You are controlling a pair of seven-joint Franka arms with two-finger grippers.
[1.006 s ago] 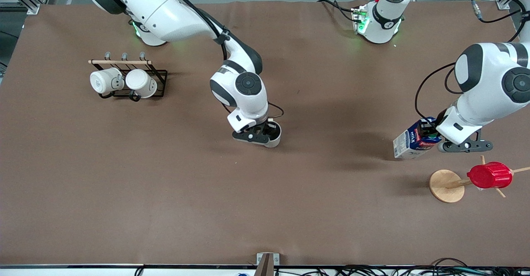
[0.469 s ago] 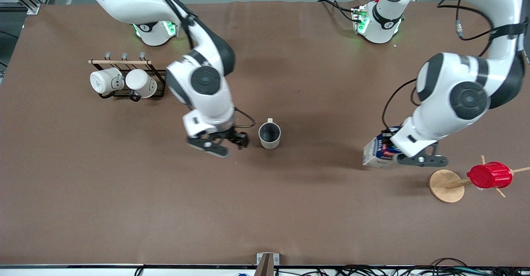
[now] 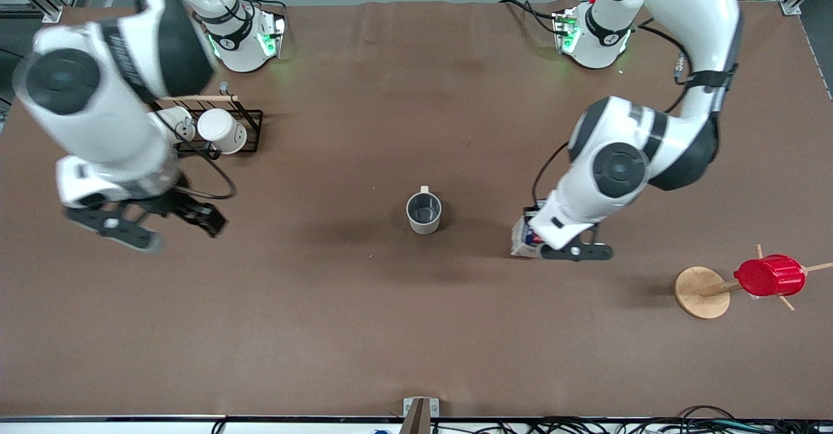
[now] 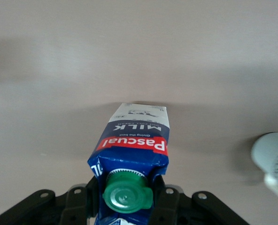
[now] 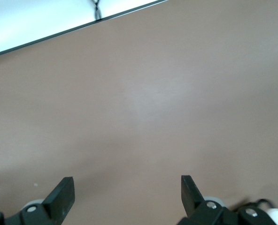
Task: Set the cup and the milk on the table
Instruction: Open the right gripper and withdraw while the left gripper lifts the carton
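The pale beige mug with a grey inside and small loop handle stands upright by itself near the middle of the wide bench covered in a plain brown matte sheet, its handle turned toward the robots' bases. In the left wrist view the same mug shows as a pale shape at the edge.

The left gripper is beside the mug, toward the left arm's end of the bench, and its fingers are closed on the top of the small gable-top milk carton, dark blue with a white lower part, a red label and a green round cap. In the front view only a corner of the carton shows under the wrist; whether its base touches the bench cannot be told.

The right gripper hangs in the air over bare bench toward the right arm's end, with its fingers spread wide and holding nothing.

Near that arm, a black wire rack with a wooden rail carries a white mug. Toward the left arm's end, a red ribbed cup sits on a wooden stand with a round base.
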